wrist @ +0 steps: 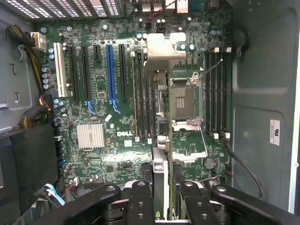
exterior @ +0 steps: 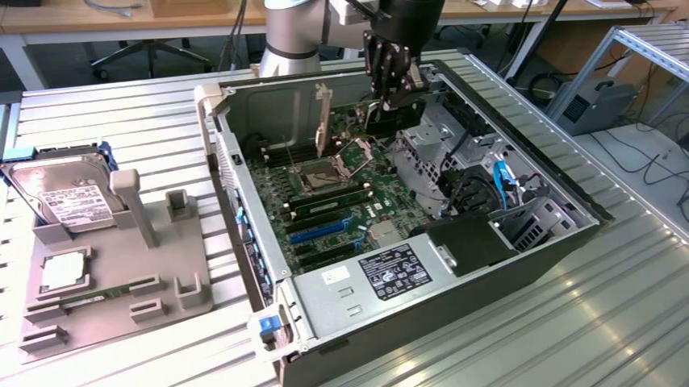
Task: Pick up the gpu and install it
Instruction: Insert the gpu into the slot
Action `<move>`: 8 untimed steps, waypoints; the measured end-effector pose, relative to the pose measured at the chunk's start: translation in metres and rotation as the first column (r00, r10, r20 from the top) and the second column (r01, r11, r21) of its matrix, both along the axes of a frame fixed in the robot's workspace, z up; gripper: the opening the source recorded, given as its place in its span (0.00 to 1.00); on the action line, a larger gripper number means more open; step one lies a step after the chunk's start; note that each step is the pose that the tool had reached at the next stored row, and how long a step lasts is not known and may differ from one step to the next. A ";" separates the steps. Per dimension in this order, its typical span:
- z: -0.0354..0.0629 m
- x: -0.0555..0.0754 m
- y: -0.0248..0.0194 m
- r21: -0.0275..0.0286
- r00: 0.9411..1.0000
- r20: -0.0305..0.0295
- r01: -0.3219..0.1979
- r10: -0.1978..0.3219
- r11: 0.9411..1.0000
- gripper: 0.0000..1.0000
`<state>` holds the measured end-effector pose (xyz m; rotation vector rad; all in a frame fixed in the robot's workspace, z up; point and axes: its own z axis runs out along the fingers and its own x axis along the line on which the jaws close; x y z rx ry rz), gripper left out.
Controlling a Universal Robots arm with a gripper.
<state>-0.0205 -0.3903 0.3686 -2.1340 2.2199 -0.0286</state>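
Ribbed metal table (exterior: 129,129) with computer case (exterior: 485,300), grey fixture (exterior: 102,310).

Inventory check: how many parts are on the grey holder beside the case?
3 on the holder: hard drive at the far end, CPU in the middle, memory stick just in front of it. Uprights may hide more.

The exterior view looks down from well off the claw (exterior: 390,101), the wrist view from just behind it, both facing the motherboard (exterior: 372,181).

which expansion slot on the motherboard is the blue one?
The long blue slot, flanked by black slots; the white slot sits at the row's end.
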 end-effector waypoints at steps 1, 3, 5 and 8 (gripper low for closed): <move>0.0000 0.000 0.0000 0.000 1.000 0.000 -0.003 0.003 1.000 0.27; 0.0000 0.000 0.0000 0.000 1.000 0.000 -0.009 0.009 1.000 0.27; 0.0000 0.000 0.0000 0.000 1.000 0.000 -0.014 0.014 1.000 0.27; 0.0000 0.000 0.0000 0.000 1.000 0.000 -0.015 0.015 1.000 0.27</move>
